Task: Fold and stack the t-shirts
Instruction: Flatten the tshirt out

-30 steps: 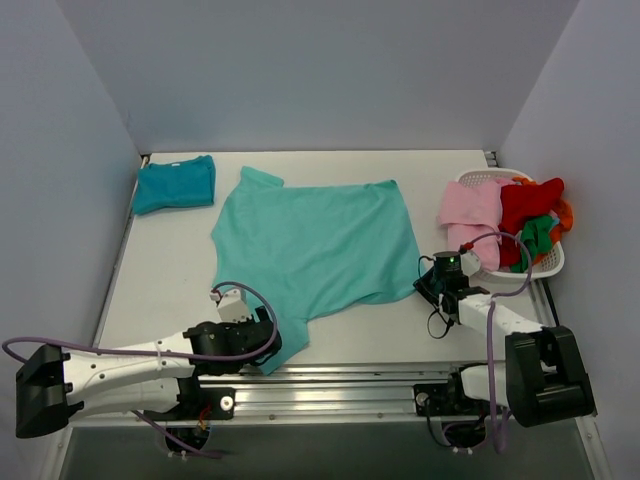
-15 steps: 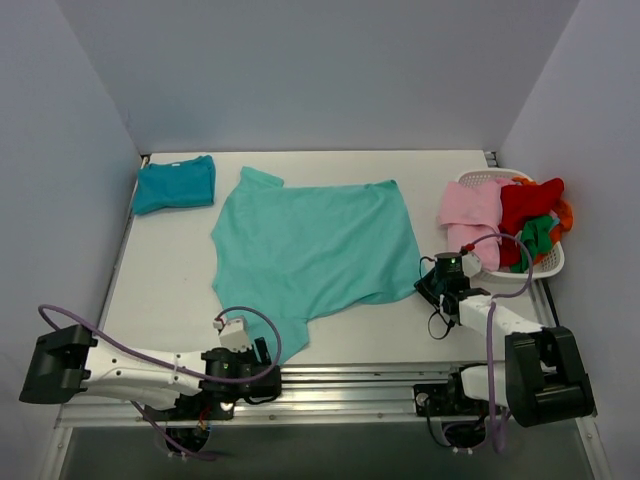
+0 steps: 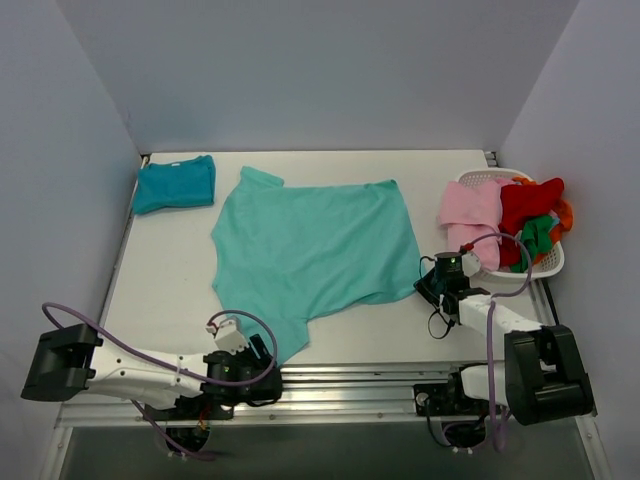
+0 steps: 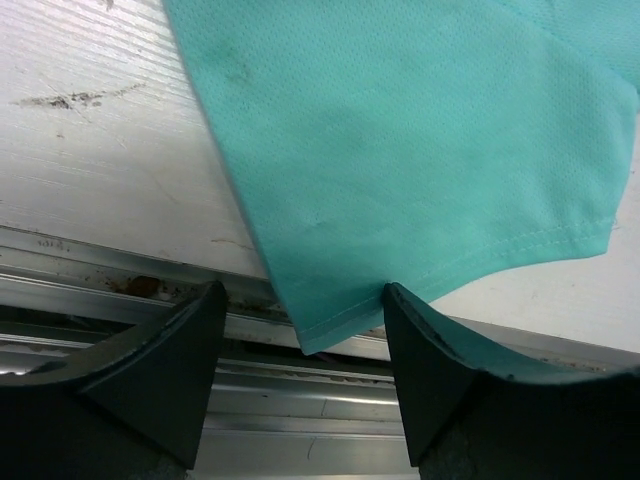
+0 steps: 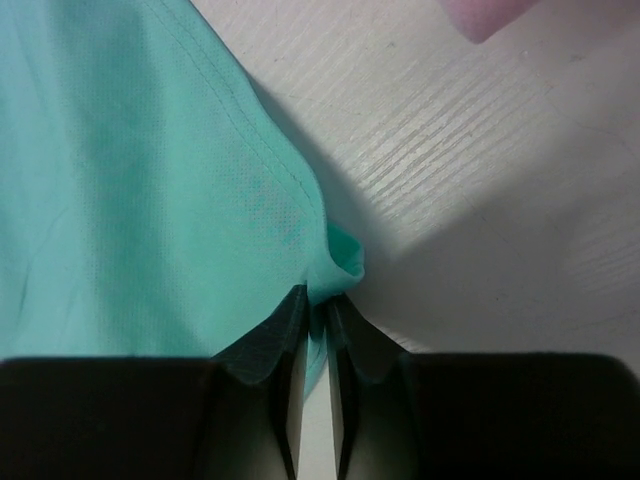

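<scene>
The light turquoise t-shirt (image 3: 310,245) lies spread flat in the middle of the table. The darker teal-blue t-shirt (image 3: 175,183) lies folded at the back left. My left gripper (image 3: 262,358) is open at the table's near edge; the turquoise shirt's near sleeve hem (image 4: 400,200) hangs between its fingers (image 4: 170,370) over the metal rail. My right gripper (image 3: 432,285) is shut on the turquoise shirt's right bottom corner (image 5: 335,262), which is pinched and bunched at the fingertips (image 5: 285,330).
A white basket (image 3: 552,262) at the right holds pink (image 3: 470,205), red (image 3: 528,205) and green (image 3: 538,235) garments. An aluminium rail (image 3: 350,375) runs along the near edge. Grey walls enclose the table on three sides.
My left arm has drawn back towards the near edge and its gripper now sits lower, at the sleeve hem over the rail. The right gripper has stayed on the shirt's corner.
</scene>
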Controlling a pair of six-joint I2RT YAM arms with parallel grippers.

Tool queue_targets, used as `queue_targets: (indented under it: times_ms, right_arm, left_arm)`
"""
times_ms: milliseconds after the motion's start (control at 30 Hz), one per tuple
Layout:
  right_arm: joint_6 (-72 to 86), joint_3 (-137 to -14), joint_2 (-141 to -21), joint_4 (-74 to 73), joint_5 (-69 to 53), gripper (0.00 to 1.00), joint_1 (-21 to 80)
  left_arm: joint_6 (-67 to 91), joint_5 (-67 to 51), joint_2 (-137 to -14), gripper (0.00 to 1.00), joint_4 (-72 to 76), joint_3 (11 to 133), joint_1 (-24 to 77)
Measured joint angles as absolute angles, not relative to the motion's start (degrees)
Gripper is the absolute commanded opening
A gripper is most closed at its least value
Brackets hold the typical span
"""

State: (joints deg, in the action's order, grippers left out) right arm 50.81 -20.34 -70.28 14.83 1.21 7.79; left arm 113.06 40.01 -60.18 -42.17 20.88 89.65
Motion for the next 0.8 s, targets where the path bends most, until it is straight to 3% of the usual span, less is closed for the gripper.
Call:
queue_targets:
  times_ms: [133,433,533,633,800]
  right_arm:
    - [50.68,-20.34,-70.54,14.98,1.02,0.01,7.53]
    - [50.70,-20.34,-71.02,15.66,0.97,0.00,7.53]
    - [50.68,-20.34,-71.02,15.66,0.97,0.00,7.53]
    - [50.70,-20.34,-71.02,15.66,0.97,0.00,7.53]
    - [50.68,-20.21,-70.57,15.49,0.95,0.00,7.53]
  left_arm:
    - [113.75,39.94,-61.93,0.59,-41.47,21.26,89.91]
    - [115.70,40.99,-64.27,0.39,-35.35,21.37,89.95]
    - [116.14,40.97,-64.03,0.26,-35.35,21.37,90.04]
    - [116.25,40.97,-63.88,0.05,-35.81,21.47,90.06]
    - [116.11,40.80,-63.90,0.02,-39.79,23.31,90.06]
